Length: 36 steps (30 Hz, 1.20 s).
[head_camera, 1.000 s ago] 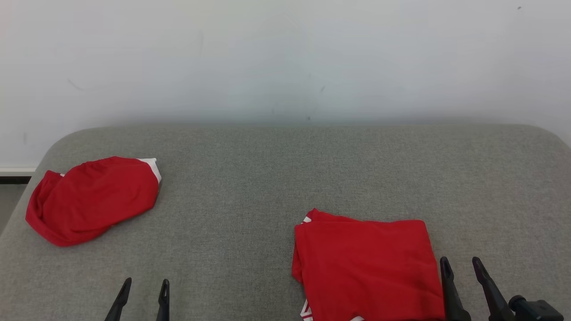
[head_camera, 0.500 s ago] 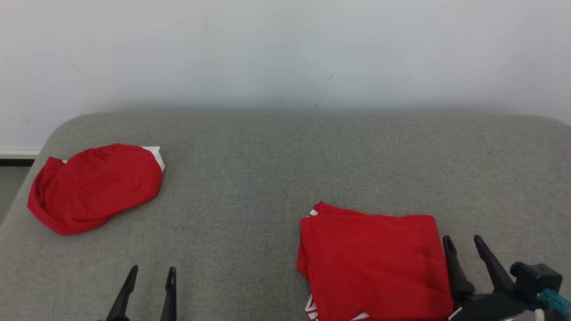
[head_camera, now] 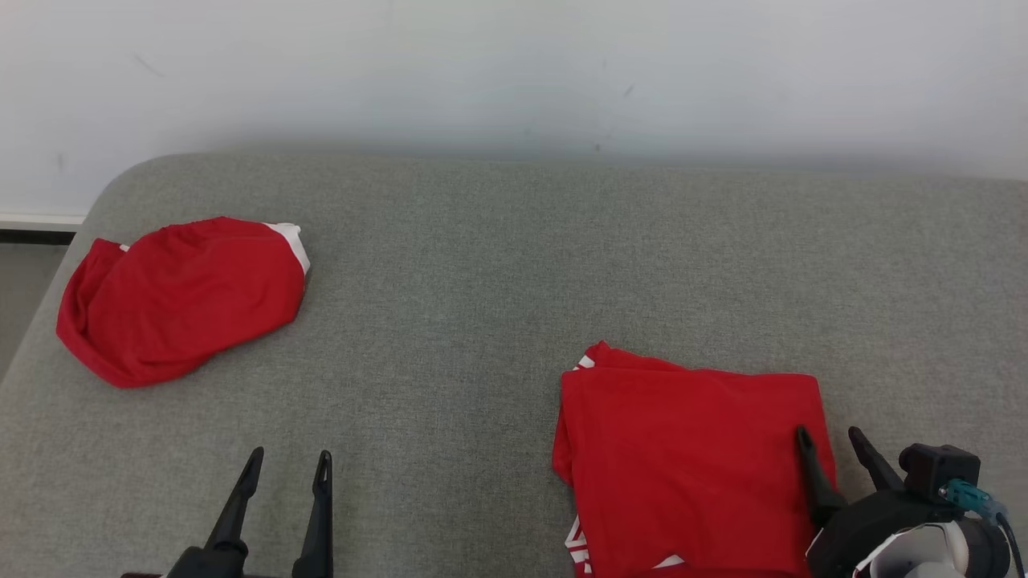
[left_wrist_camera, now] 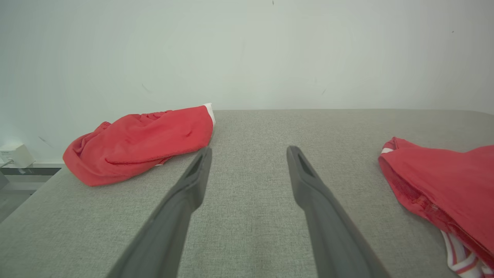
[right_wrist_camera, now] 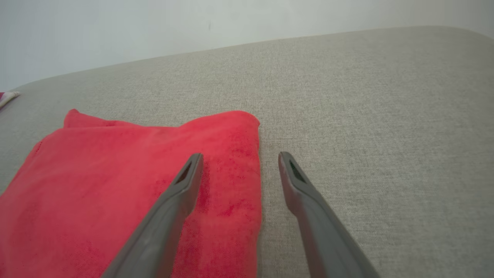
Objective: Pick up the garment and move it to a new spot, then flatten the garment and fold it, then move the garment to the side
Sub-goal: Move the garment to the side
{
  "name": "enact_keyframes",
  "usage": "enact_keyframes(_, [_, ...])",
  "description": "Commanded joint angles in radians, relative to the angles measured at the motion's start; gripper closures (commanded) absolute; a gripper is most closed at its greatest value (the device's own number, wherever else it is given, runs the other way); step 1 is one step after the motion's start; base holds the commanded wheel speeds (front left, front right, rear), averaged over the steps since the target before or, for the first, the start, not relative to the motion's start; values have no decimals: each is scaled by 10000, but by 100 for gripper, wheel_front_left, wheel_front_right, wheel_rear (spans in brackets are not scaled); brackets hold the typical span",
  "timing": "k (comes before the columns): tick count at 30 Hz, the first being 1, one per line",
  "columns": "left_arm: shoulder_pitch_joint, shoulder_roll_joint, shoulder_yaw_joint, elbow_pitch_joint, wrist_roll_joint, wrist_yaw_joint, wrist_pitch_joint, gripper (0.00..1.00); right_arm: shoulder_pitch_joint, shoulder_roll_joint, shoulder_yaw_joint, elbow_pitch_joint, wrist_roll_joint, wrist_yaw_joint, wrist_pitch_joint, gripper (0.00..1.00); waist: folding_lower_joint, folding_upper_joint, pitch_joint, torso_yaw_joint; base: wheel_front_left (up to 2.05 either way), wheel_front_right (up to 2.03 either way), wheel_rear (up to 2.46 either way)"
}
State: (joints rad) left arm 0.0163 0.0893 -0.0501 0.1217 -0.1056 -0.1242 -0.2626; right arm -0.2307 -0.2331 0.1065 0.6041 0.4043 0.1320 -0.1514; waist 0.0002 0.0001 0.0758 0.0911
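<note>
A folded red garment (head_camera: 691, 457) with white trim lies on the grey fabric surface (head_camera: 514, 265), at the near right. My right gripper (head_camera: 827, 433) stands open at its right edge. In the right wrist view the left finger hangs over the red garment (right_wrist_camera: 115, 185) and the right finger over bare grey, with the right gripper (right_wrist_camera: 241, 155) empty. A second, crumpled red garment (head_camera: 181, 297) lies at the far left. My left gripper (head_camera: 289, 456) is open and empty over bare surface, between the crumpled garment (left_wrist_camera: 142, 144) and the folded one (left_wrist_camera: 444, 185).
A pale wall runs right behind the surface's far edge. The surface rounds off at its left corner (head_camera: 104, 193), with floor below. A small white box (left_wrist_camera: 11, 154) sits on the wall low at the left. Bare grey fabric stretches across the middle and far right.
The head camera has tilted, so everything sits higher in the picture. My right gripper has shifted left, its left finger now over the folded garment's right edge. Both garments lie unmoved.
</note>
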Motion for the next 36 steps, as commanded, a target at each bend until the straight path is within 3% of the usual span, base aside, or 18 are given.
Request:
enact_keyframes(1, [-117,-24,26,35,41,-37,-31,0,-109,20,26,137,86,-28,-52,0,-2,-1,81,49,0,0,0])
enact_keyframes(10, [-199,-45,146,59,34,-58,-31,0,-198,313,429,1191,577,-28,-100,0,-2,-1,235,39,0,0,0])
enact_keyframes(11, [-203,-55,165,52,36,-59,-31,0,-192,338,491,1219,658,-28,-71,53,-2,-1,260,16,0,0,0])
enact_keyframes(12, [-206,-67,177,53,40,-60,-31,0,-195,364,554,1238,725,-28,-38,63,-2,-1,287,-7,0,0,0])
enact_keyframes(13, [-218,-76,195,53,46,-62,-31,0,-207,382,609,1254,796,-28,-8,100,-2,-1,311,-33,0,0,0])
enact_keyframes(23, [-646,-168,203,-72,38,-77,-31,0,-1534,-221,964,1077,962,-29,60,100,-2,-1,979,-215,0,0,0])
enact_keyframes(36, [-2071,-28,76,-783,201,-47,-31,0,-5256,-1846,1158,1165,586,-29,428,100,-2,-1,3399,-587,0,0,0])
